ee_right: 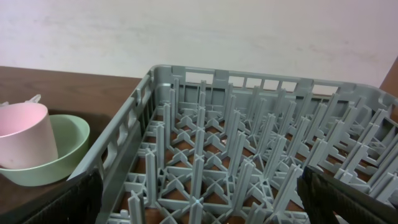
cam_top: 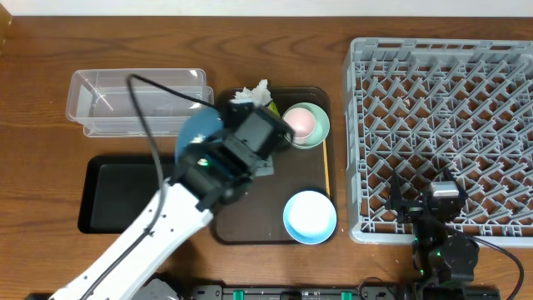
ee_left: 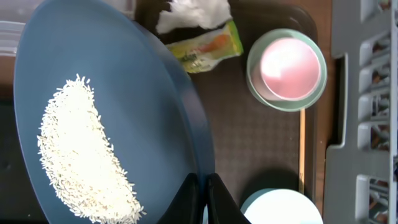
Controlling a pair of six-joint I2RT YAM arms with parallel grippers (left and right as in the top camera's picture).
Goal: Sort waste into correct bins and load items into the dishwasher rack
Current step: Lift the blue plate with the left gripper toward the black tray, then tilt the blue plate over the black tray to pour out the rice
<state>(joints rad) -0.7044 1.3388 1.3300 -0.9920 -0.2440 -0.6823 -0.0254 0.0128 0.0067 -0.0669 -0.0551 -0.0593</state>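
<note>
My left gripper (ee_left: 202,198) is shut on the right rim of the large dark-blue dish (ee_left: 143,93), which carries a heap of white rice (ee_left: 81,155). From overhead the dish (cam_top: 196,133) shows at the brown tray's left edge, mostly under my left gripper (cam_top: 256,165). The crumpled tissue (ee_left: 193,12) and yellow-green wrapper (ee_left: 208,46) lie at the tray's back. The pink cup (ee_left: 289,65) sits in the pale-green bowl (ee_left: 314,96). The wooden stick (ee_left: 302,149) lies along the tray's right side. The light-blue bowl (cam_top: 310,217) is front right. My right gripper (ee_right: 199,199) is open over the grey rack (cam_top: 450,125).
The clear tub (cam_top: 137,100) stands at the back left and the black tray (cam_top: 125,196) in front of it. The brown serving tray (cam_top: 316,171) sits between them and the rack. My left arm crosses the black tray's right end.
</note>
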